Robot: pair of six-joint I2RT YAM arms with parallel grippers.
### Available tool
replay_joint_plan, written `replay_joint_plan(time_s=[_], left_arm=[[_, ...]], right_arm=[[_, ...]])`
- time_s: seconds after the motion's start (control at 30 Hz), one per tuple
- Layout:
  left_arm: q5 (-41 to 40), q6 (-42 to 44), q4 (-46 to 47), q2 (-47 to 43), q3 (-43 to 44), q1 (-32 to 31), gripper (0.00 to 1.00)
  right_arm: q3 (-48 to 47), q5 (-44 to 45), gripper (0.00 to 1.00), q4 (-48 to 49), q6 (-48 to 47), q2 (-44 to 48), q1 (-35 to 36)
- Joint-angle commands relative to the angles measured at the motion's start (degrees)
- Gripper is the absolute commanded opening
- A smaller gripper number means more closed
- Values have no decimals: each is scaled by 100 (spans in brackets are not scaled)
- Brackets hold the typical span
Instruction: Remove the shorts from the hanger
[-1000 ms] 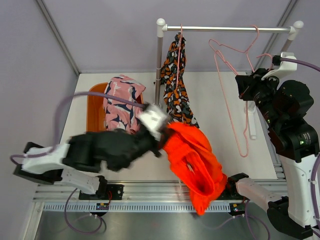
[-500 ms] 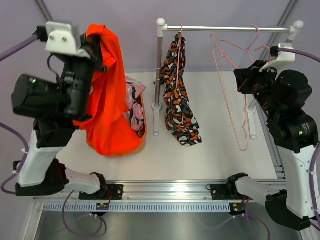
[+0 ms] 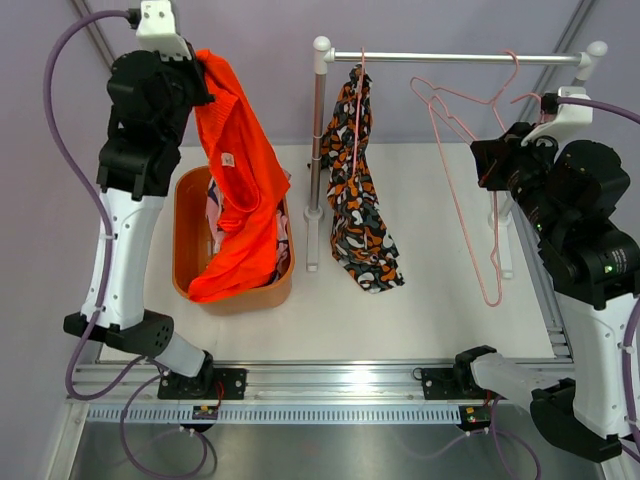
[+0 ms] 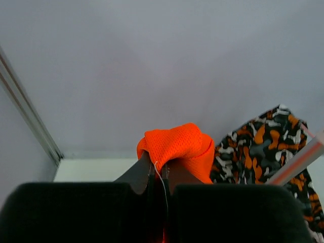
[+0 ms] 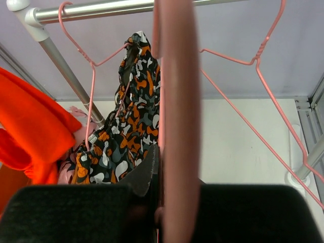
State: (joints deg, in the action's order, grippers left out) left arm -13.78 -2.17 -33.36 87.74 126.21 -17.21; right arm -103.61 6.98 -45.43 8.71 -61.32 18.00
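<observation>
Above table (image 3: 440,300): shorts (image 3: 240,150), closed left hand (image 4: 158,172)

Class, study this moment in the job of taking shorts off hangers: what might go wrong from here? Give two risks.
1. The left gripper holds the orange shorts high above the basket, their lower end draped across its near rim; released here, they may slide out onto the table.
2. The right gripper is shut on an empty pink hanger near another hooked on the rail; a knock could unhook that one or jolt the black patterned shorts hanging alongside.
</observation>
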Motion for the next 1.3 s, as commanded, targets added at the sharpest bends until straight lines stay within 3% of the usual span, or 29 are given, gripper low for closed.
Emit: replay_joint_plan(time_s=[0.0,0.1,0.2,0.3,0.5,0.6,0.63,0.67,0.77,0.8,0.83,1.07,1.27], left_arm=[[264,-1361,110,-362,-978,78,0],[165,-2136,810,-1275,-2491,69,0],[436,-2664,1732,-2479,-5088,60,0],[298,-2919,1834,-3297,-6071,60,0],[357,-3639,1684,-3826,-7864,60,0],[682,-3938,1903,-3739,-8392,60,16],[762,-3983,1947,-3634,-8446,60,18],[832,-4001,1983,-3581,-8464,60,30],[1166,-3827,2097,-3492,-8368,69,72],[1254,-3765,2106,-3510,-8324,69,92],[1281,-3694,2071,-3536,-8149,60,99],[2071,-2720,964,-3598,-6716,51,99],[2293,-2262,331,-4106,-6547,60,99]], right_arm=[[-115,49,0,43,-106,76,28],[-124,49,0,8,-115,94,28],[-211,-56,0,-106,-106,94,28],[-387,-214,0,-343,-133,15,37],[-555,-408,0,-590,-177,-310,37],[-651,-513,0,-695,-159,-529,28],[-704,-575,0,-739,-176,-669,28],[-756,-593,0,-852,-203,-740,28],[-950,-672,0,-1011,-343,-1022,28],[-1011,-655,0,-1012,-361,-1075,28],[-1047,-576,0,-1003,-387,-1188,28],[-1521,-232,0,-995,-1027,-1769,28],[-1792,-355,0,-634,-1284,-2059,-24]])
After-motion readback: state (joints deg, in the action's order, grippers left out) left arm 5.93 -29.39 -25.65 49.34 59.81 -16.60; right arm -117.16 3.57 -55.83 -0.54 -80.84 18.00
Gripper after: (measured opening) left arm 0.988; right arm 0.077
